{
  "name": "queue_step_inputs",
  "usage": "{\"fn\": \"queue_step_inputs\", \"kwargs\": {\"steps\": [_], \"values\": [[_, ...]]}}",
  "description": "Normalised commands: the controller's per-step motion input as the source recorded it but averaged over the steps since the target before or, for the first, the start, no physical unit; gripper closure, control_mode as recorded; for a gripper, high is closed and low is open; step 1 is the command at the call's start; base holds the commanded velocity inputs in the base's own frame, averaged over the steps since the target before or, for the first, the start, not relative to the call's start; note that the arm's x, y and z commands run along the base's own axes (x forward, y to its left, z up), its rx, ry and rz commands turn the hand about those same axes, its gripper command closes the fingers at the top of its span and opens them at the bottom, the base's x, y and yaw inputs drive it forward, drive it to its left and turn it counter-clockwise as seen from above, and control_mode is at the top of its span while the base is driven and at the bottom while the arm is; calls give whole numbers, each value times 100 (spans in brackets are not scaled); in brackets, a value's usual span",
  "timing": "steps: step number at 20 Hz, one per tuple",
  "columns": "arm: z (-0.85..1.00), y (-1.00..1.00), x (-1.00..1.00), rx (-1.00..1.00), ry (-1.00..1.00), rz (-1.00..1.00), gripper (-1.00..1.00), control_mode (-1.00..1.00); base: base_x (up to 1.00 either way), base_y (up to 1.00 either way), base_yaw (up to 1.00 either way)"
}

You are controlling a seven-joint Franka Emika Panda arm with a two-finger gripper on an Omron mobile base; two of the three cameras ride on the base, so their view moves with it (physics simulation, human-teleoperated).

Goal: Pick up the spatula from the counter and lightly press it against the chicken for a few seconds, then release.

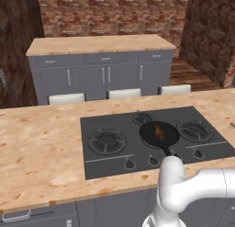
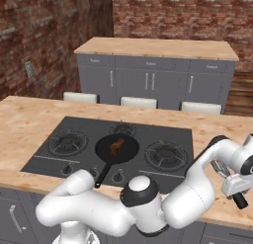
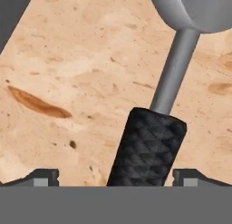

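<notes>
Chicken lies in the dark pan on the cooktop in the left base view. The cooktop is set into the wooden counter, and the white arm reaches off to the right.

From the right base view, the gripper hangs low over the counter's right end, past the cooktop's edge. The spatula lies on the wood directly beneath it. The chicken sits in its pan, well apart from the jaws, off to their left.

Looking along the hand, the jaws stand wide and grip nothing. The spatula's black textured handle lies between the two fingertips, just beside the right one, with bare wood showing on the left. Its grey shaft runs away from the jaws to the blade.
</notes>
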Motion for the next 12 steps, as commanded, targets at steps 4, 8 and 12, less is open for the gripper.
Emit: {"fn": "queue_step_inputs", "kwargs": {"steps": [4,8,12], "values": [[-23,-10,17,1,6,3,-100,-100,0,0,0],[-23,-4,11,0,5,2,-100,-100,0,0,0],[-24,0,8,0,4,2,100,-100,0,0,0]]}}
